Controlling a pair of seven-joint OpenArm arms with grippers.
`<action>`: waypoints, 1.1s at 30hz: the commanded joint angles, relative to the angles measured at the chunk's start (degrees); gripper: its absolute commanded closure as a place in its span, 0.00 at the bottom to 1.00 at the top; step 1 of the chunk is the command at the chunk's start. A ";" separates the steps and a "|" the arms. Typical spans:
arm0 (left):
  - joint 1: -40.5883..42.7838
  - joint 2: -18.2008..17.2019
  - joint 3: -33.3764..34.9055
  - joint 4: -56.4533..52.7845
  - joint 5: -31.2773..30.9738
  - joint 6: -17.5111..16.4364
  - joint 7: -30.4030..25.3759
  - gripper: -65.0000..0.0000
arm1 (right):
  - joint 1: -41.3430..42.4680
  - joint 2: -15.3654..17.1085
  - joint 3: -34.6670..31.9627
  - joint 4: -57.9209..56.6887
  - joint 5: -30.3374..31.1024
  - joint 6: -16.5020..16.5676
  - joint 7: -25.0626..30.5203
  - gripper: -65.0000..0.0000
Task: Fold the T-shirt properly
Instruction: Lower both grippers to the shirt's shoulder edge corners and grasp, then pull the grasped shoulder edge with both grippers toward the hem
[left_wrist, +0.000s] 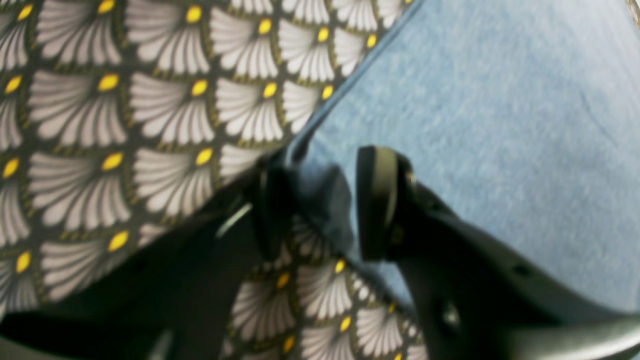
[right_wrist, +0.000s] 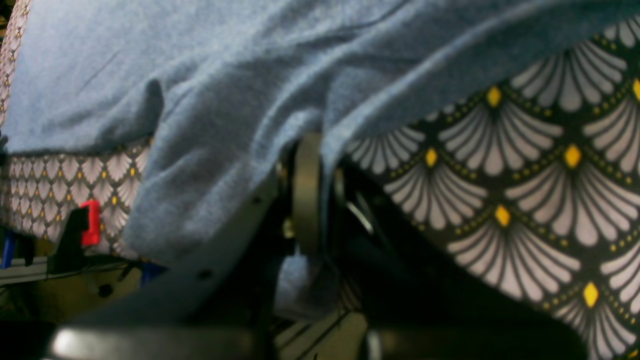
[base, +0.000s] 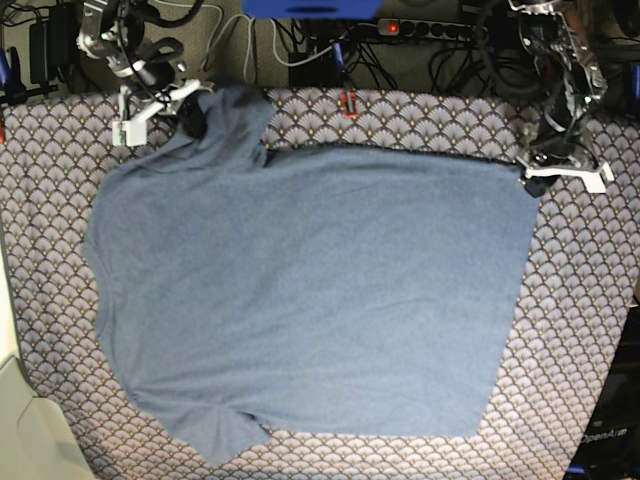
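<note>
Patterned cloth (base: 590, 300) with those grey fan shapes and little yellow dots is covering the whole table, and cables (base: 300, 45) plus a power strip (base: 430, 28) are piling up along the 12 o'clock edge of the base view.

Sitting on top of it, the T-shirt (base: 310, 310) is taking up most of the middle, plain slate-blue side up, mostly lying flat. One sleeve is poking out toward 7 o'clock and the fabric is bunching and lifting at 11 o'clock, where my right arm is.

My right gripper (right_wrist: 317, 195) is pinching that bunched bit: in the right wrist view the cloth is pinched between both fingers and hanging down, with folds running off toward 10 o'clock. A red clip (right_wrist: 90, 222) is showing at the table edge around 8 o'clock.

My left gripper (left_wrist: 325, 205) is over at the 2 o'clock corner of the shirt in the base view. Its jaws are standing apart with a small dark fold of the shirt's edge between the pads (left_wrist: 372, 200), though it's too blurry to say how firmly they're gripping it.
</note>
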 joint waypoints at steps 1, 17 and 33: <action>0.37 0.19 0.13 -0.37 0.49 1.19 3.19 0.69 | -1.31 0.26 -0.03 -1.42 -5.57 -2.80 -7.30 1.00; -0.33 1.34 0.05 6.40 0.49 1.27 3.81 0.99 | 2.21 5.27 -0.03 5.96 -5.39 -2.62 -7.39 1.00; -16.50 -0.86 0.13 1.74 1.10 1.89 10.23 0.99 | 20.58 11.24 -0.82 5.52 -5.66 -2.62 -12.84 1.00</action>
